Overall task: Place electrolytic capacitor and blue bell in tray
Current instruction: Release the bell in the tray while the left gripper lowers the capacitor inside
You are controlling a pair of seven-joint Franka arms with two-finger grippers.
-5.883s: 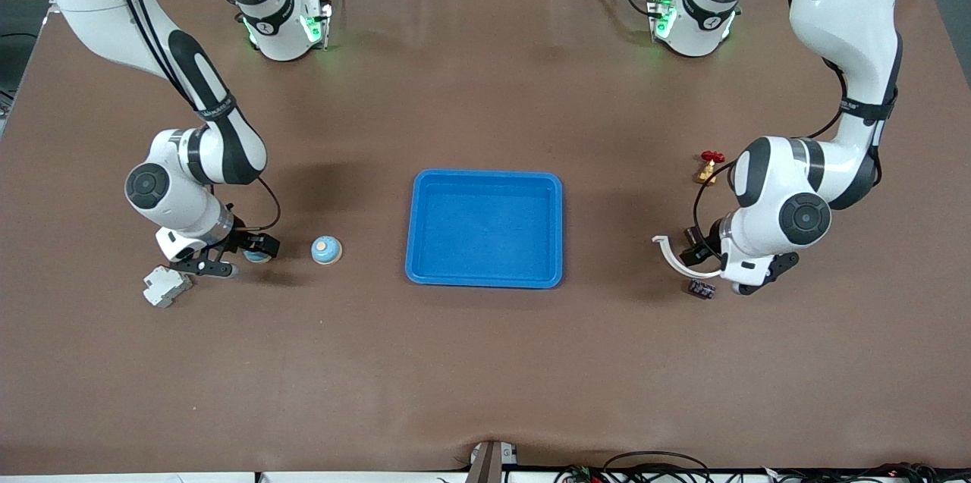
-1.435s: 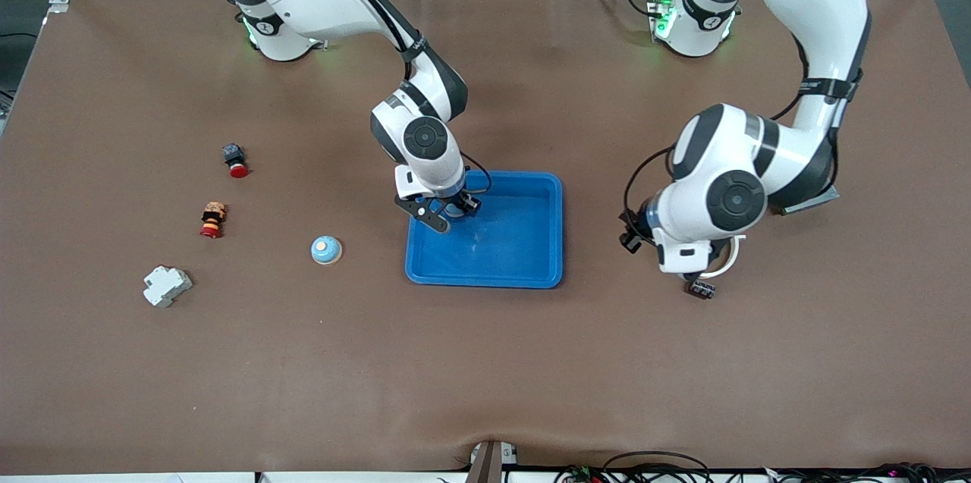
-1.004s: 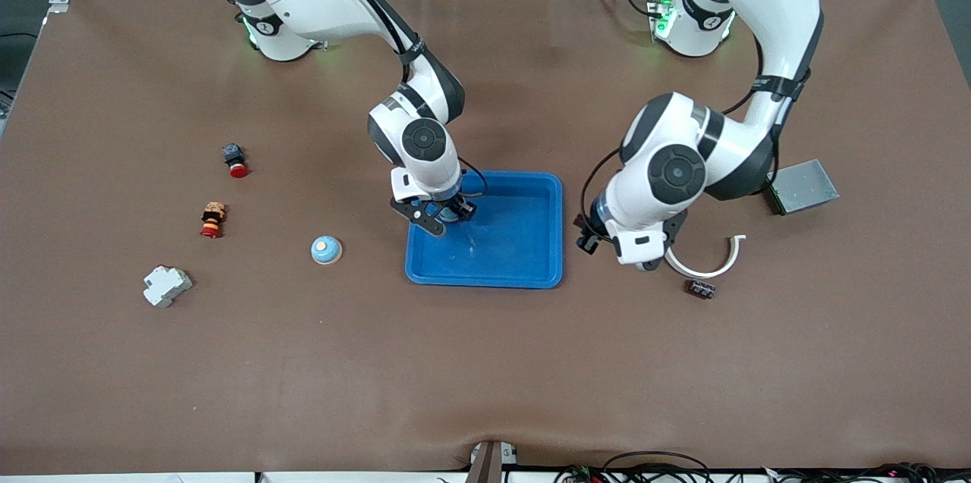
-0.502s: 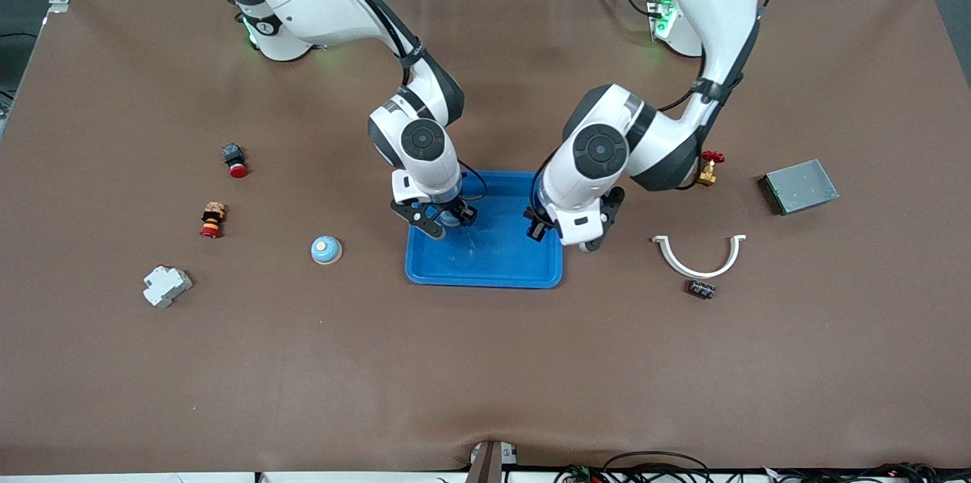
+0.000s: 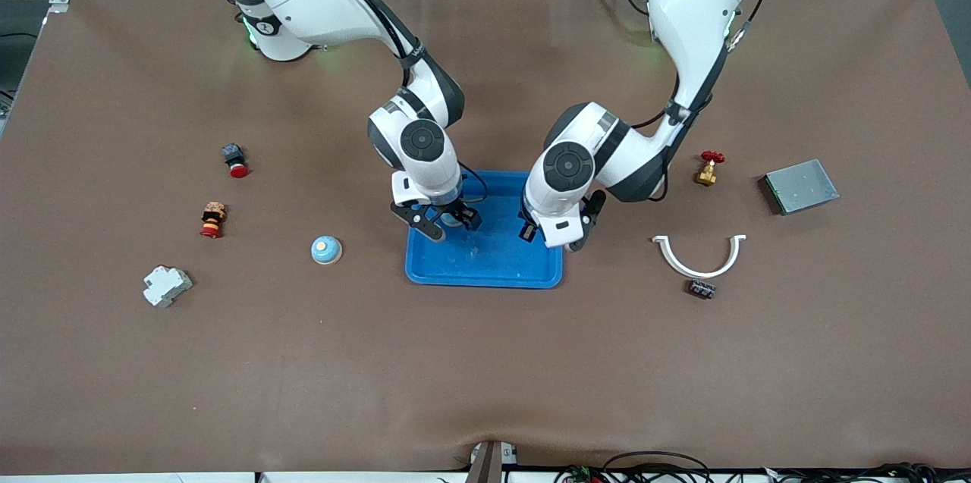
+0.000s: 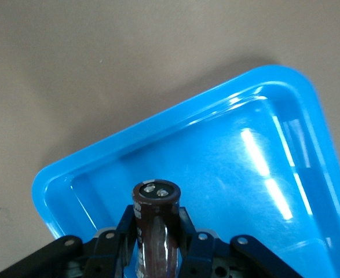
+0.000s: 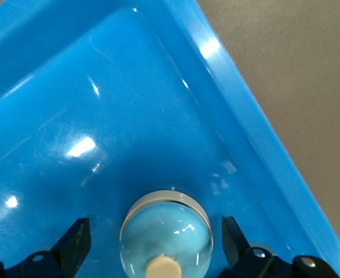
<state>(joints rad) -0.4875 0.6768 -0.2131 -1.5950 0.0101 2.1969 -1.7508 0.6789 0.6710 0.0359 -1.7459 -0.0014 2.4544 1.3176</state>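
The bright blue tray [image 5: 485, 282] lies mid-table. My right gripper [image 5: 446, 221] stands open over the tray's end toward the right arm. In the right wrist view its fingers [image 7: 77, 243] stand apart on either side of a light blue bell [image 7: 167, 237] without touching it. That bell rests on the tray [image 7: 245, 116] floor near the rim. My left gripper [image 5: 554, 236] hangs over the tray's other end, shut on a dark brown electrolytic capacitor [image 6: 156, 226] above the tray [image 6: 158, 124]. A second blue bell [image 5: 326, 249] sits on the table beside the tray.
Toward the right arm's end lie a white breaker block [image 5: 167, 286], an orange-red part [image 5: 212, 219] and a red-capped button [image 5: 234, 159]. Toward the left arm's end are a white curved piece [image 5: 699, 255], a small dark part [image 5: 702, 289], a brass valve [image 5: 708, 168] and a grey metal box [image 5: 801, 186].
My right gripper has opened and let go of the bell in the tray. My left arm has swung in from its end of the table to over the tray, carrying the capacitor.
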